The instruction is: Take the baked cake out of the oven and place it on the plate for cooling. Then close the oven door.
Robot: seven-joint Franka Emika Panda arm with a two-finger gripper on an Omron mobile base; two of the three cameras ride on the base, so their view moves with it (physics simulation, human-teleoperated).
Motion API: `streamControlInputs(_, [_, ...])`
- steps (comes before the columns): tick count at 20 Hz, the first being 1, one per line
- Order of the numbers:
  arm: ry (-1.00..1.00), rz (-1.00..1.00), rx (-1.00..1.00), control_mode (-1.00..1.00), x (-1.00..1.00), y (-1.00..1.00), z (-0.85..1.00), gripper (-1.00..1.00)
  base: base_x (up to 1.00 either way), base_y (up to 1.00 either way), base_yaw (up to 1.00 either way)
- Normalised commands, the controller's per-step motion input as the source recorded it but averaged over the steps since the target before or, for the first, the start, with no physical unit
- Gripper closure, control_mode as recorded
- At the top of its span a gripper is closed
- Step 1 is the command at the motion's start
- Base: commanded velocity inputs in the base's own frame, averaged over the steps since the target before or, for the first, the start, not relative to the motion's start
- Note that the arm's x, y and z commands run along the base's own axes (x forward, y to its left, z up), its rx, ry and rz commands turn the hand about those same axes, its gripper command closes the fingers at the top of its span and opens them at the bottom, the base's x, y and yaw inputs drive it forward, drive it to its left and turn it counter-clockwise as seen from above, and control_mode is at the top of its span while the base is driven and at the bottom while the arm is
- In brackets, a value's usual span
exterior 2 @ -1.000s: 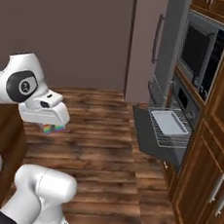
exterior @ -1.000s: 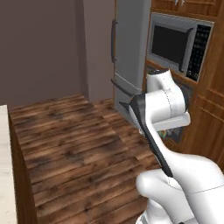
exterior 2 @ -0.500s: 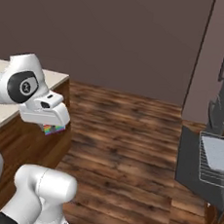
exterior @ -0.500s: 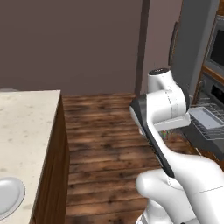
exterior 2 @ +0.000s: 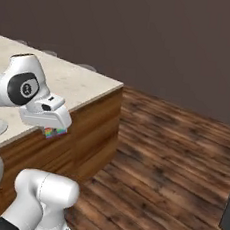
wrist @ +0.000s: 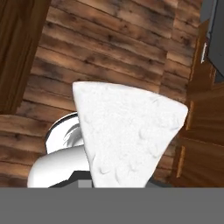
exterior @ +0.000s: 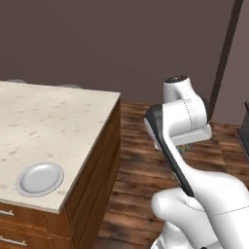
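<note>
Swinging round with the base, both base cameras have left the oven and fridge behind and now face the island counter [exterior: 58,121], with the plate [exterior: 40,177] lying near its front edge; the arm itself looks unchanged, tucked close with the gripper [exterior 2: 54,131] held low over the wooden floor [exterior 2: 168,158]; the cake [wrist: 129,131], a white-iced wedge with coloured layers, sits in the hand view right at the fingers, which appear clamped on it, though the tips are hidden behind it; a good carry would keep the wedge level, lift it above the counter's edge before reaching across, and set it down squarely on the plate; the counter's corner and wooden side panel [exterior 2: 80,133] stand between hand and plate; the oven door waits for later.
</note>
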Motion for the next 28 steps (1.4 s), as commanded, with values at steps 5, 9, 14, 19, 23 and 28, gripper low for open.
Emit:
streamControlInputs(5, [0.0,0.0,0.0,1.0,0.0,0.0,0.0,1.0,0.32,0.15,0.56])
streamControlInputs(9, [0.0,0.0,0.0,1.0,0.0,0.0,0.0,1.0,0.51,0.18,0.56])
streamControlInputs(14, [0.0,0.0,0.0,1.0,0.0,0.0,0.0,1.0,0.59,0.17,0.52])
streamControlInputs(19, [0.0,0.0,0.0,1.0,0.0,0.0,0.0,1.0,0.49,0.12,0.39])
streamControlInputs(23, [0.0,0.0,0.0,1.0,0.0,0.0,0.0,1.0,0.47,0.18,0.37])
streamControlInputs(28, [0.0,0.0,0.0,1.0,0.0,0.0,0.0,1.0,0.64,0.22,0.36])
